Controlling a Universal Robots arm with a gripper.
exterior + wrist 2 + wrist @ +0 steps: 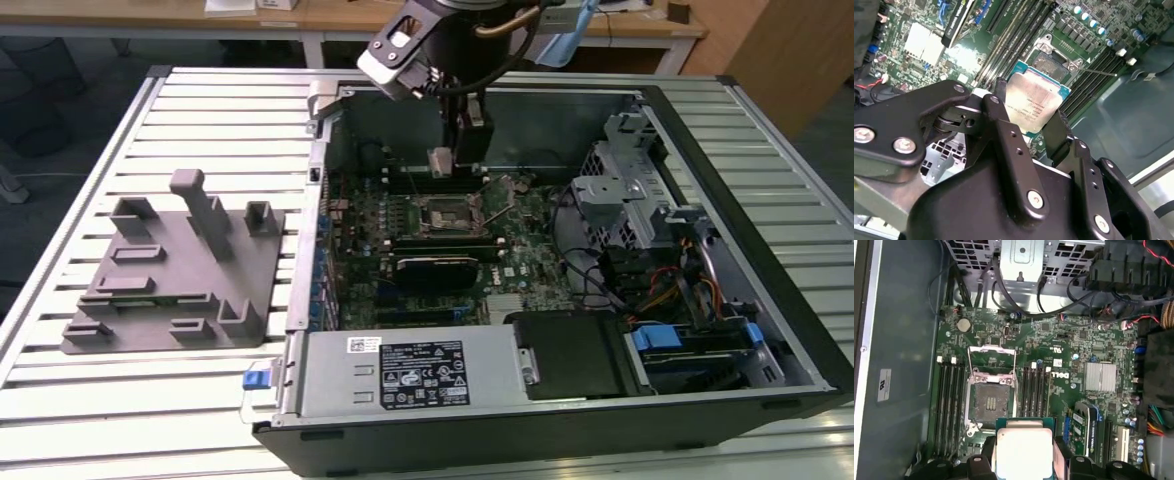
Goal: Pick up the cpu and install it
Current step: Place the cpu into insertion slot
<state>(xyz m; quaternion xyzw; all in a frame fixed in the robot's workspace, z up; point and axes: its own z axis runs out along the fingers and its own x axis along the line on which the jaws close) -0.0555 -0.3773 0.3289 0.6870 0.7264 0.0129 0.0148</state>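
- Gripping the cpu [1031, 102] by two opposite edges, the gripper [1029, 106] has its black fingers [1004, 120] clamped on the chip. The chip's pale silver top faces the wrist in both wrist views.
- In the exterior view the gripper [451, 158] reaches down into the open computer case [561, 115]. It holds the cpu [442, 162] in the air over the far part of the motherboard [387, 215].
- The socket [443, 212] lies just on the near side of the held chip and has nothing seated in it.
- In the first wrist view the socket [990, 402] shows its bare contact field, and its metal retaining frame [992, 348] stands swung open.
- The cpu [1024, 450] hangs clear of the socket, level with one of its edges.
- Rows of memory slots [950, 395] run along both sides of the socket.
- A grey plastic fixture [174, 280] sits on the slatted metal table [120, 420]. It is on the exterior view's left of the case, well apart from the gripper.
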